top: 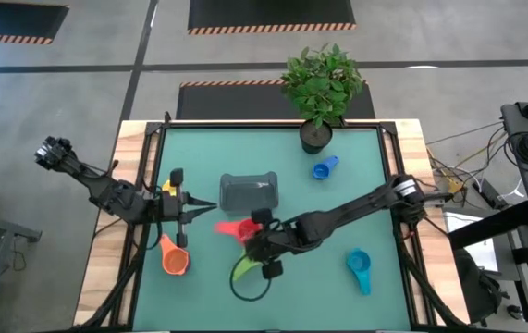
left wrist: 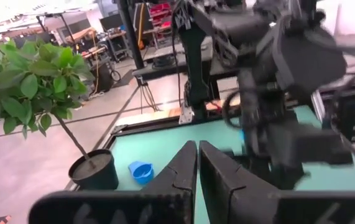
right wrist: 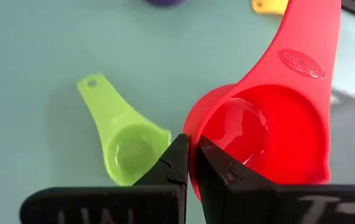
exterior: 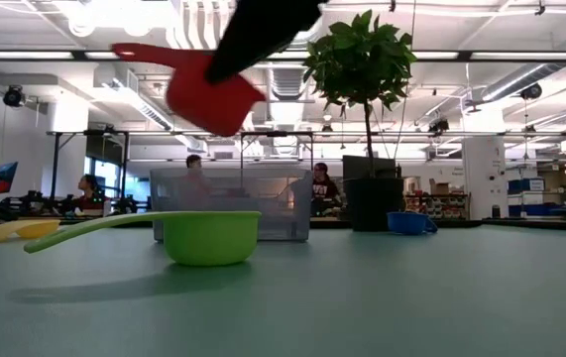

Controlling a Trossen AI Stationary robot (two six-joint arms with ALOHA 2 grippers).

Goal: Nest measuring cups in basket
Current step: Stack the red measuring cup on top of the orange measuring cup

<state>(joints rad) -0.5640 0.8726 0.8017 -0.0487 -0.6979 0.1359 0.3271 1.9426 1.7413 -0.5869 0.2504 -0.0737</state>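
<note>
Right gripper (top: 262,233), at centre frame in your high view, pinches the rim of the red cup (top: 233,227) between nearly closed fingers and holds it clear of the mat, just below the basket (top: 249,191). You see the green cup (top: 244,268) on the mat beneath it. Left gripper (top: 210,205) hovers left of the basket, fingers together, empty. Orange cup (top: 173,258) lies lower left; teal cup (top: 360,269) lower right; blue cup (top: 324,167) upper right, near the plant pot (top: 315,138).
</note>
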